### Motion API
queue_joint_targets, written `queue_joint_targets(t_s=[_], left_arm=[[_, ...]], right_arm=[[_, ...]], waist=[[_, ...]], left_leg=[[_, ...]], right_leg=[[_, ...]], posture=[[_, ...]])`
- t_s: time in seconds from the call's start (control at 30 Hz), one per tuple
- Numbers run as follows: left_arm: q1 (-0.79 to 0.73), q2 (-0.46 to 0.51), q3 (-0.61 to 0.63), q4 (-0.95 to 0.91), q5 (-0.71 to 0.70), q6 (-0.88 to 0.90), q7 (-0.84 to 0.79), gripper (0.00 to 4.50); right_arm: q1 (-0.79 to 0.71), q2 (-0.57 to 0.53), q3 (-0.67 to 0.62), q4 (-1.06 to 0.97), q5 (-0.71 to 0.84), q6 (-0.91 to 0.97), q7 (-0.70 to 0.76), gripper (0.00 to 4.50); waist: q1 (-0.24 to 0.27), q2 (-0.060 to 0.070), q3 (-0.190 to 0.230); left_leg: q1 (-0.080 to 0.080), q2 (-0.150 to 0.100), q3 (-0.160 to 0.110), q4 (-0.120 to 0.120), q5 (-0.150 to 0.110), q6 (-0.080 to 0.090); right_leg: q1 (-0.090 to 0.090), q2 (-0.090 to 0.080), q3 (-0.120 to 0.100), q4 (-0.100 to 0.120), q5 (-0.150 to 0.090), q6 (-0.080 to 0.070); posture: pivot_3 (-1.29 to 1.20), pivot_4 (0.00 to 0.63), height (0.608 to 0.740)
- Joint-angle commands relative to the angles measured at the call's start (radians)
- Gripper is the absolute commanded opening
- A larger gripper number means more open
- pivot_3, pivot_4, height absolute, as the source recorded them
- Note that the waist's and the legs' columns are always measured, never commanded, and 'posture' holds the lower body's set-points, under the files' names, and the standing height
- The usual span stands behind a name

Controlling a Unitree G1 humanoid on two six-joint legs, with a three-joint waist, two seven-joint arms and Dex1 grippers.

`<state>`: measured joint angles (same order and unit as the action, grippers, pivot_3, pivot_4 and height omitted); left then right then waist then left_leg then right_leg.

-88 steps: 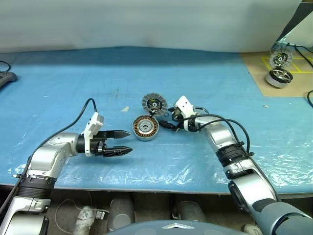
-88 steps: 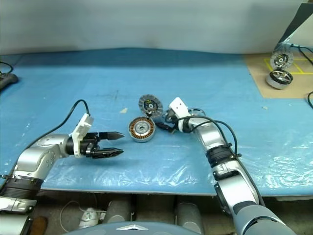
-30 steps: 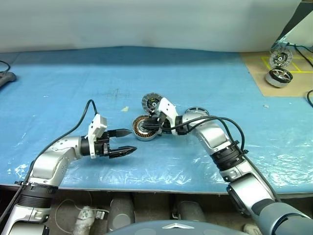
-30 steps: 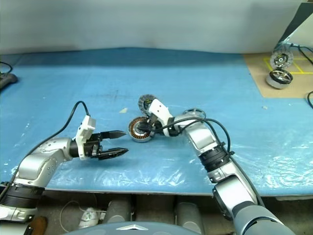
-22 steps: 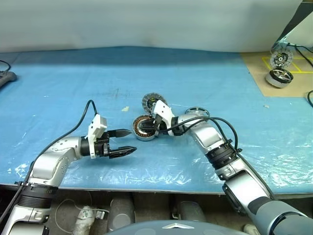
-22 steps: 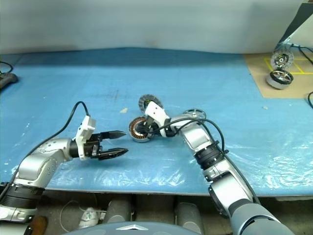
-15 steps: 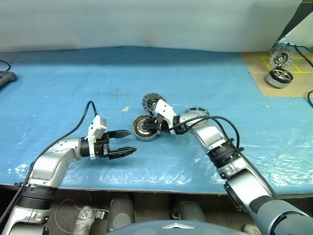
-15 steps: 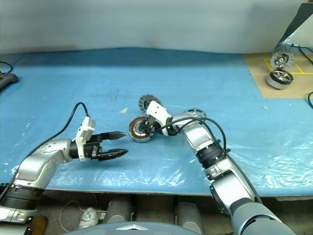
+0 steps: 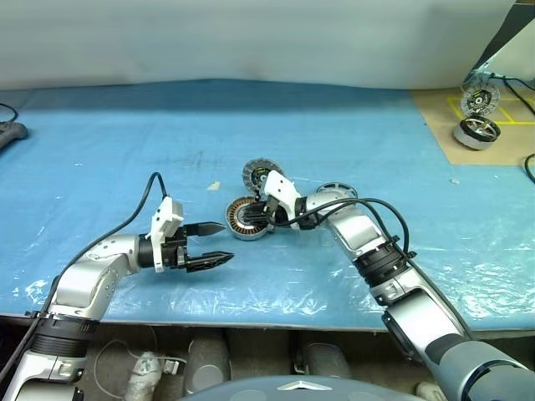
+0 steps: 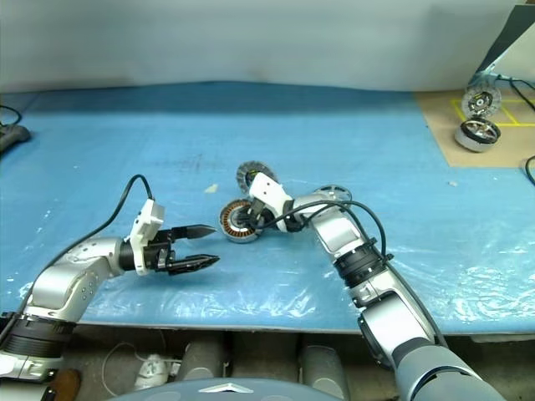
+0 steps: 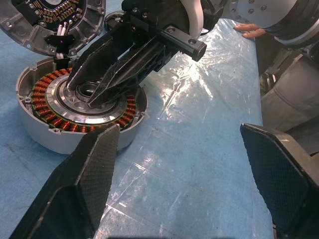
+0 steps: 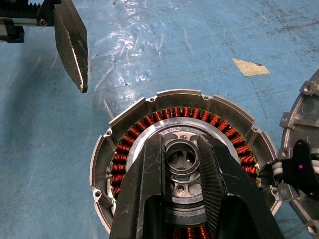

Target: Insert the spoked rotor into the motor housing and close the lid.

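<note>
The motor housing (image 9: 242, 220) lies open on the blue sheet, its copper windings (image 12: 149, 119) ringing a silver hub. Its lid (image 9: 260, 175) stands tilted up at the far rim, inner face showing (image 11: 50, 20). My right gripper (image 12: 180, 142) reaches in from the right over the housing's centre. Its fingers (image 11: 119, 69) are closed on the middle of the hub. The spoked rotor (image 9: 336, 191) lies flat on the sheet behind my right forearm. My left gripper (image 9: 226, 241) hovers open just left of the housing, pointing at it.
A second motor (image 9: 477, 131) with its raised lid (image 9: 480, 100) sits on a brown board at the far right. A paper scrap (image 9: 215, 185) lies left of the lid. A dark object (image 9: 10, 132) rests at the left edge. Cables trail from both wrists.
Since the earliest frames my right gripper has swung left from beside the lid onto the housing's centre, and my left gripper has edged closer. Over the last second almost nothing moved.
</note>
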<state>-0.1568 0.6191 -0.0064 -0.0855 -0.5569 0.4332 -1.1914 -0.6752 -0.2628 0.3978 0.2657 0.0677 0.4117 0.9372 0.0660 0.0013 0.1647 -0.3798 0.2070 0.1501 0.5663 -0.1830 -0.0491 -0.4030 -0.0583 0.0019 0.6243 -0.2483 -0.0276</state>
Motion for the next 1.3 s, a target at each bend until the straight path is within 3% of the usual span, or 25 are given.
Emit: queue_joint_targets(t_s=[0.03, 0.07, 0.17, 0.57, 0.77, 0.8, 1.3], left_arm=[[-0.008, 0.003, 0.006, -0.017, -0.003, -0.012, -0.006, 4.14], [-0.008, 0.003, 0.005, -0.017, -0.003, -0.012, -0.006, 4.14], [-0.008, 0.005, 0.008, -0.016, -0.004, -0.012, -0.007, 4.14], [-0.021, 0.007, 0.012, -0.006, -0.007, -0.006, -0.013, 4.14], [-0.021, 0.009, 0.013, -0.009, -0.01, -0.001, -0.014, 4.14], [-0.021, 0.009, 0.013, -0.01, -0.01, 0.0, -0.014, 4.14], [-0.014, 0.016, 0.01, -0.02, -0.009, 0.001, -0.021, 4.14]], right_arm=[[-0.001, 0.003, 0.0, 0.005, -0.013, -0.027, -0.001, 0.57], [0.002, 0.001, -0.001, 0.001, -0.01, -0.025, 0.009, 1.29], [0.008, -0.012, -0.008, -0.034, 0.006, 0.004, 0.039, 2.18], [-0.043, 0.058, -0.146, -0.123, 0.164, 0.124, 0.023, 2.18], [-0.024, 0.069, -0.103, -0.076, 0.117, 0.087, -0.009, 0.24], [-0.021, 0.068, -0.096, -0.068, 0.112, 0.088, -0.009, 0.11], [0.026, -0.027, 0.069, 0.075, -0.081, -0.051, 0.012, 0.11]], waist=[[0.0, 0.0, 0.0], [0.0, 0.0, 0.0], [0.0, 0.0, 0.0], [0.001, 0.0, 0.0], [0.001, 0.0, 0.0], [0.001, 0.0, 0.0], [0.0, 0.0, 0.0]], left_leg=[[0.0, 0.0, 0.0, 0.0, 0.0, 0.0], [0.0, 0.0, 0.0, 0.0, 0.0, 0.0], [0.0, 0.0, 0.0, 0.0, 0.0, 0.0], [0.0, 0.0, 0.0, 0.001, 0.0, 0.0], [0.0, 0.0, 0.0, 0.001, 0.0, 0.0], [0.0, 0.0, 0.0, 0.001, 0.0, 0.0], [0.002, 0.0, 0.0, 0.001, 0.0, 0.0]], right_leg=[[0.0, 0.0, 0.0, 0.0, 0.0, 0.0], [0.0, 0.0, 0.0, 0.0, 0.0, 0.0], [0.0, 0.0, 0.0, 0.0, 0.0, 0.0], [0.0, 0.0, 0.0, 0.0, 0.0, 0.0], [0.0, 0.0, 0.0, 0.0, 0.0, 0.0], [0.0, 0.0, 0.0, 0.0, 0.0, 0.0], [0.002, 0.0, 0.0, 0.0, 0.0, -0.001]], posture=[[0.0, 0.15, 0.74], [0.0, 0.15, 0.74], [0.0, 0.15, 0.74], [0.0, 0.15, 0.74], [0.0, 0.15, 0.74], [0.0, 0.15, 0.74], [0.0, 0.15, 0.74]])
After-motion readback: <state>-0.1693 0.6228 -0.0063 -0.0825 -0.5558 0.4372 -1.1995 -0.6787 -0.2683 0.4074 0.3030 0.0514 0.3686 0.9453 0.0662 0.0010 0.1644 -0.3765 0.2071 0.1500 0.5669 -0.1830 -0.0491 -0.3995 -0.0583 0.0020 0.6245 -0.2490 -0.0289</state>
